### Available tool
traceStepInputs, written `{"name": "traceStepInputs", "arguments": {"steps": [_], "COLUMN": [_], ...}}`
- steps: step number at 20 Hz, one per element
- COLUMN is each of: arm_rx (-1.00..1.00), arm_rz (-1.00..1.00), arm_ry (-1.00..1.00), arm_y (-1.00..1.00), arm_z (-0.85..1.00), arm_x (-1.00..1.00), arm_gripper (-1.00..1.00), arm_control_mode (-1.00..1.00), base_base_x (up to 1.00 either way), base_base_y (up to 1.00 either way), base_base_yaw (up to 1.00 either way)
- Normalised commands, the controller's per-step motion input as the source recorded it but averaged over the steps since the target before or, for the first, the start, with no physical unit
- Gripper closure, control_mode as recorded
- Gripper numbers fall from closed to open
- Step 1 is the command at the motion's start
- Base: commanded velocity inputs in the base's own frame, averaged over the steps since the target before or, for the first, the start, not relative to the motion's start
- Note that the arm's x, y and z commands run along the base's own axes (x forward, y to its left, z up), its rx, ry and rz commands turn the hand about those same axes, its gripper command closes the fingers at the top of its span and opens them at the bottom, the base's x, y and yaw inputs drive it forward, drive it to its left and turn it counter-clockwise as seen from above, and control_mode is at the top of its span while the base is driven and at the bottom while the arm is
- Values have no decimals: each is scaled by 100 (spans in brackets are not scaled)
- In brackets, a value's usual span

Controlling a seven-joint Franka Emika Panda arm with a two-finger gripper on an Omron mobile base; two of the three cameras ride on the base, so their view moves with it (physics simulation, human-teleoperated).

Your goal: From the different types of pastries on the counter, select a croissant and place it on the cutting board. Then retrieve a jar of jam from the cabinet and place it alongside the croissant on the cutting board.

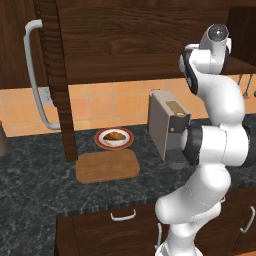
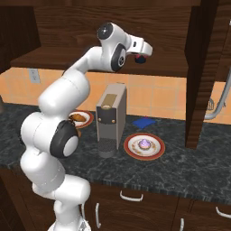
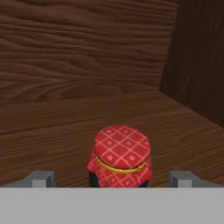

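The jar of jam point(image 3: 121, 155), with a red checked cloth top tied by a yellow band, stands on the wooden shelf inside the cabinet point(image 1: 125, 45). My gripper point(image 3: 113, 179) is open. Its fingertips point(image 3: 43, 178) stand wide on either side of the jar without touching it. In the right base view the gripper point(image 2: 143, 55) is raised into the cabinet. The croissant point(image 1: 115, 135) lies on its red-rimmed plate point(image 1: 102, 141) on the counter point(image 1: 40, 180). The cutting board point(image 1: 107, 166) lies just in front of that plate.
A grey coffee machine point(image 2: 110, 115) stands on the counter under my arm. A purple-topped cupcake point(image 2: 144, 144) sits on a second plate to its right, with a blue cloth point(image 2: 144, 122) behind. Cabinet doors hang open, one point(image 1: 62, 90) at the left and one point(image 2: 203, 72) at the right.
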Motion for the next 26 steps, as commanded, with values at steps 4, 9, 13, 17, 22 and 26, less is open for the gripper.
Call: {"name": "traceStepInputs", "arguments": {"steps": [4, 9, 13, 17, 22, 26], "arm_rx": [4, 2, 2, 0, -2, 0], "arm_rz": [7, 5, 4, 0, 10, 10], "arm_ry": [3, 0, 0, 0, -1, -4], "arm_y": [-34, -34, -38, 0, 4, 0], "arm_z": [0, 0, 0, 0, 37, 29], "arm_x": [33, 2, 0, 0, -22, -18], "arm_gripper": [-100, -100, 100, 100, 100, 100], "arm_control_mode": [-100, -100, -100, -100, -100, -100], "base_base_x": [0, 0, 0, 0, 0, 0], "base_base_y": [0, 0, 0, 0, 0, 0], "base_base_yaw": [0, 0, 0, 0, 0, 0]}}
